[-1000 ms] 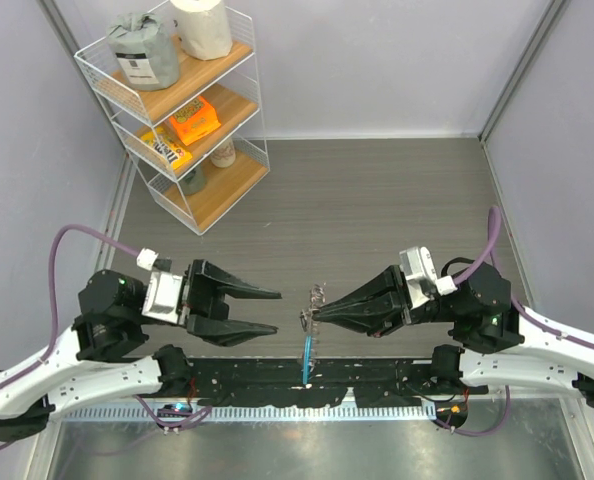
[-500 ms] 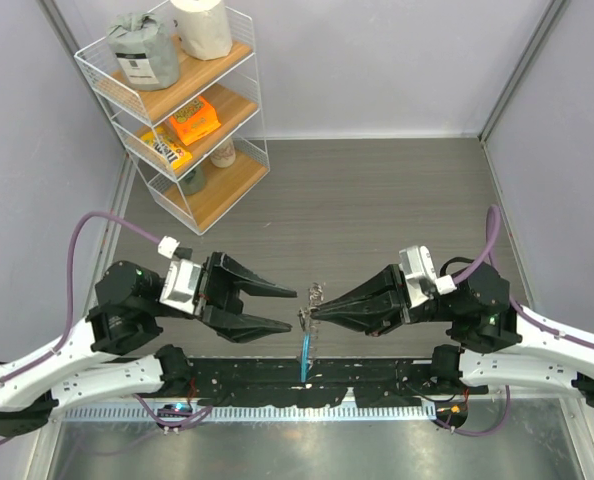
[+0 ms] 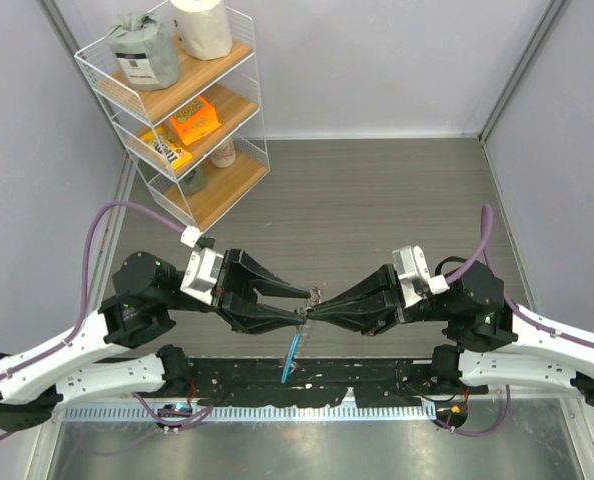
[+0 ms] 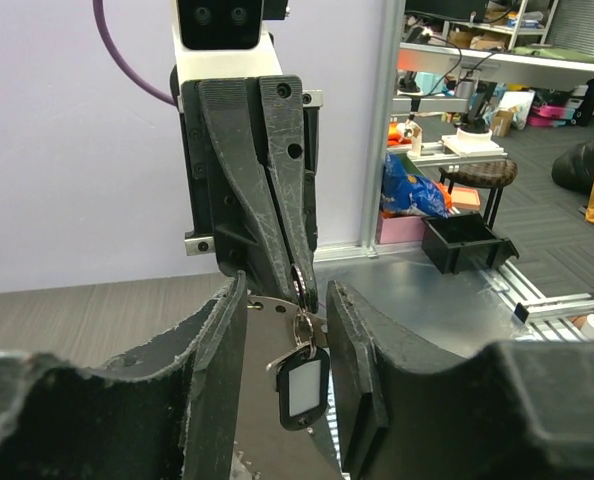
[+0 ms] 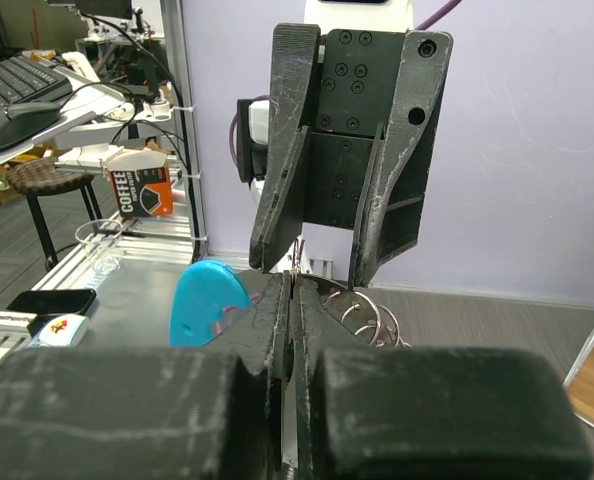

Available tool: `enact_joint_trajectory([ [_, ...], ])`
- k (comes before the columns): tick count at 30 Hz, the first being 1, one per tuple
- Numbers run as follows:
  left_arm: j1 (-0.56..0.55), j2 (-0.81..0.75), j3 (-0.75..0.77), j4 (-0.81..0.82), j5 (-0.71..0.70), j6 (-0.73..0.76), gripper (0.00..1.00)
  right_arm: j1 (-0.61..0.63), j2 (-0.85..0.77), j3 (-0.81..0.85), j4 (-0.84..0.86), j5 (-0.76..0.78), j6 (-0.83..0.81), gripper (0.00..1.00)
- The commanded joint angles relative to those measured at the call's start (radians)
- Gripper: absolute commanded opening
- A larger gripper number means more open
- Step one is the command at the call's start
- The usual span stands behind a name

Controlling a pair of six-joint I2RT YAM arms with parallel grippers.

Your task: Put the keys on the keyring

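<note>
My right gripper [image 3: 311, 313] is shut on the thin silvery keyring [image 4: 299, 283] and holds it above the table. From the ring hang a dark-framed tag [image 4: 302, 385] and a bright blue tag [image 5: 207, 300] [image 3: 291, 355]. A flat silvery piece with holes [image 4: 262, 400], the keys as far as I can tell, hangs behind the tag. Several loose wire rings [image 5: 372, 315] show beside my right fingertips [image 5: 280, 300]. My left gripper [image 3: 305, 304] faces the right one tip to tip. Its jaws stand open on either side of the hanging bunch, with a gap only on the left side of the tag.
A white wire shelf rack [image 3: 177, 110] with packets and rolls stands at the back left. The grey walls meet at the back, and a metal rail [image 3: 307, 385] runs along the near edge between the arm bases.
My left arm has swung right until its jaws straddle the keyring, and they have narrowed a little. The blue tag now hangs tilted to the left. The right gripper has barely moved.
</note>
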Motion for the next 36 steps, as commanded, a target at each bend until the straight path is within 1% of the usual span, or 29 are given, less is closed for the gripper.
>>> enact_joint_trajectory([
  [1, -0.002, 0.006, 0.038, 0.036, 0.016, -0.014, 0.40, -0.001, -0.009, 0.019, 0.104, 0.019, -0.019, 0.06],
  [9, -0.004, -0.002, 0.030, 0.027, 0.004, -0.013, 0.37, -0.001, -0.024, 0.003, 0.123, 0.028, -0.028, 0.06],
  [12, -0.004, 0.000, 0.028, 0.024, -0.001, -0.013, 0.32, -0.001, -0.030, -0.003, 0.129, 0.034, -0.031, 0.06],
  [16, -0.004, 0.001, 0.028, 0.020, -0.003, -0.019, 0.20, -0.001, -0.040, -0.018, 0.151, 0.043, -0.037, 0.06],
  [20, -0.004, 0.015, 0.038, 0.011, 0.011, -0.022, 0.03, -0.001, -0.038, -0.020, 0.161, 0.042, -0.037, 0.06],
  [21, -0.002, 0.019, 0.044, 0.002, 0.017, -0.024, 0.00, -0.001, -0.040, -0.021, 0.167, 0.043, -0.037, 0.06],
  [24, -0.004, 0.032, 0.051, 0.001, 0.048, -0.027, 0.00, 0.000, -0.041, -0.023, 0.177, 0.051, -0.045, 0.06],
  [28, -0.002, 0.035, 0.053, -0.013, 0.016, -0.022, 0.00, 0.002, -0.035, -0.006, 0.155, 0.053, -0.060, 0.06],
  [30, -0.004, 0.033, 0.057, -0.039, 0.005, -0.013, 0.00, 0.002, -0.027, 0.019, 0.103, 0.057, -0.068, 0.09],
  [33, -0.002, 0.036, 0.079, -0.087, -0.007, -0.002, 0.00, 0.002, -0.026, 0.054, 0.008, 0.056, -0.097, 0.25],
  [35, -0.004, 0.044, 0.097, -0.117, -0.009, -0.001, 0.00, 0.002, -0.024, 0.085, -0.062, 0.053, -0.109, 0.32],
  [36, -0.002, 0.050, 0.106, -0.136, -0.006, 0.001, 0.00, 0.002, -0.023, 0.109, -0.120, 0.053, -0.120, 0.34],
])
